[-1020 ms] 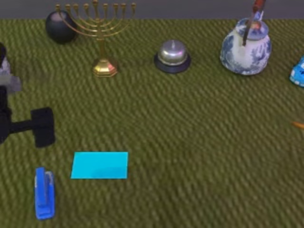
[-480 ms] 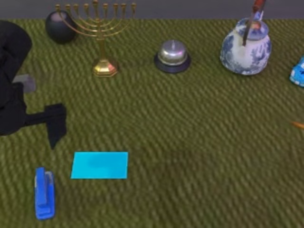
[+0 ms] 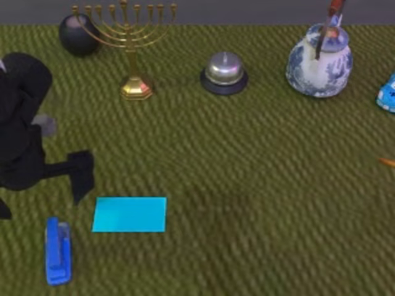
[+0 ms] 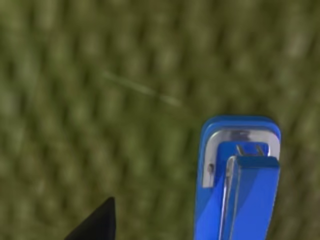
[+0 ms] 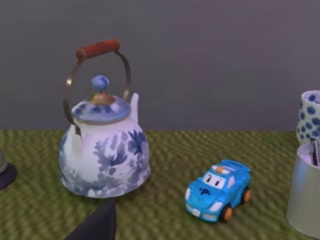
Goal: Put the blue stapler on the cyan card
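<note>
My left arm reaches in from the left edge of the green woven surface, and its left gripper hangs just above the upper left corner of the flat bright-cyan rectangular card, apart from it; I cannot tell from any view whether its jaws are spread or pressed together. The small bright-blue plastic stapler lies lengthwise near the front left corner of the surface, just beside the card's left end and not touching it, with nothing gripping it. In the left wrist view the stapler's rounded end with its metal plate shows at the lower right beside one dark fingertip. My right arm is out of the top view; its wrist camera looks across the back right of the surface at a blue-and-white porcelain kettle with a red-wrapped wire handle and a light-blue-and-white toy car beside it. Along the back row I also see a black ball, a gold branched candelabrum and a silver call bell on a dark base.
</note>
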Controlling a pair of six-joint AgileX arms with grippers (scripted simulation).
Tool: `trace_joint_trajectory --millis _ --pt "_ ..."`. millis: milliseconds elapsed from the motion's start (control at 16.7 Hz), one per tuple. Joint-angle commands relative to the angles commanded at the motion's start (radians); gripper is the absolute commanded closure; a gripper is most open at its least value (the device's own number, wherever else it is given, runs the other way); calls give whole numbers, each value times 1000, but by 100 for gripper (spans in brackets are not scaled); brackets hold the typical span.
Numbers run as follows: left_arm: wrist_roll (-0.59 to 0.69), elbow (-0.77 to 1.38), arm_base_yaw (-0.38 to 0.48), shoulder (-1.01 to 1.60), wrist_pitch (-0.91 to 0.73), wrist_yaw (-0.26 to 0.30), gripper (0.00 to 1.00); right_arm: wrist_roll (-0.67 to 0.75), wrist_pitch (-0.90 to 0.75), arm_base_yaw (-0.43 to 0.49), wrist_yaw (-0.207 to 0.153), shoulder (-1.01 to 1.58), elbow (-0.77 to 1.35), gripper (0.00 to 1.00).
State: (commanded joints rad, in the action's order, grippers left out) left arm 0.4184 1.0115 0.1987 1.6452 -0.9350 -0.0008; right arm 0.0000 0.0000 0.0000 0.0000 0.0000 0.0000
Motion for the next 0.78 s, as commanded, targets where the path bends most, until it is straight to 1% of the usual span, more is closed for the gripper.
trace_joint_trajectory --millis 180,300,600,780 --pt "-1 -87 0 62 158 0 0 0 0 0 0 0 0 0" --pt "-1 -129 0 93 225 0 0 0 0 0 0 0 0 0" --pt "-1 -145 0 107 250 0 0 0 0 0 0 0 0 0" --pt "-1 -145 0 107 250 0 23 0 0 0 0 0 0 0"
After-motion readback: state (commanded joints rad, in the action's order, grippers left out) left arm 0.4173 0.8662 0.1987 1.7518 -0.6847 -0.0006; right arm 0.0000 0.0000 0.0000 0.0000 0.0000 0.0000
